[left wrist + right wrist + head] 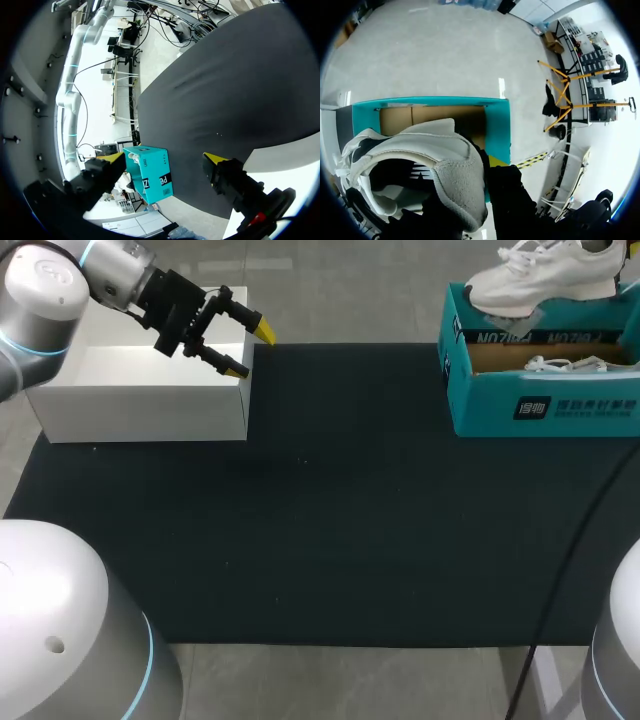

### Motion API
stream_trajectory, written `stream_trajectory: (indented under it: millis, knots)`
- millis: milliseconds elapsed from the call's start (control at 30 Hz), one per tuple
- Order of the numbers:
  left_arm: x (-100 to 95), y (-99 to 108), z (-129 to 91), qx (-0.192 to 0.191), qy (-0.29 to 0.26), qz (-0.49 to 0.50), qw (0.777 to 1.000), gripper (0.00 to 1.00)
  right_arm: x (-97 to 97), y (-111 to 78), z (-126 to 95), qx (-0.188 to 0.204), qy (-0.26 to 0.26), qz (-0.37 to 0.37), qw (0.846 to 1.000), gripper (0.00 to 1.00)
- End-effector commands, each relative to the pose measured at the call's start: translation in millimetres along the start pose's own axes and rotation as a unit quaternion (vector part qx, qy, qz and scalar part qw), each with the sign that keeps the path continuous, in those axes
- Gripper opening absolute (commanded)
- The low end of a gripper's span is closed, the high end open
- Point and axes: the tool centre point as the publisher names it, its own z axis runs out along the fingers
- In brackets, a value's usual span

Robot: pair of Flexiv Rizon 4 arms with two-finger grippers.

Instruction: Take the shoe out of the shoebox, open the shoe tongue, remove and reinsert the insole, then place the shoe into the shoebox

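A white sneaker [545, 275] hangs just above the open teal shoebox [545, 410] at the table's far right. In the right wrist view my right gripper [479, 166] is shut on the sneaker's [420, 155] padded heel collar. One yellow fingertip [497, 161] shows outside the heel and the other is hidden inside the shoe. The shoebox [497, 125] lies below it, brown inside. White laces of a second shoe [570, 365] show inside the box. My left gripper [250, 348] stands open and holds nothing over the corner of a white box [140, 390] at the far left.
A black mat [320, 500] covers the table between the white box and the shoebox. In the left wrist view the shoebox [150, 175] appears far off between the open fingers [215, 159], across the mat [225, 75]. A black cable [575, 540] crosses the mat's right edge.
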Motion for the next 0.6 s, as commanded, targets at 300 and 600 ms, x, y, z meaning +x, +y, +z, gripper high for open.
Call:
stream_trajectory:
  millis: [300, 600]
  knots:
    - [-0.4, -1, 0, -0.002, 0.002, 0.001, 1.0, 1.0, -12.3, -3.0, -3, 0.068, -0.005, 0.069, 0.995, 0.0]
    - [-0.4, -1, 0, -0.002, 0.002, 0.001, 1.0, 1.0, -12.3, -3.0, -3, 0.068, -0.005, 0.069, 0.995, 0.0]
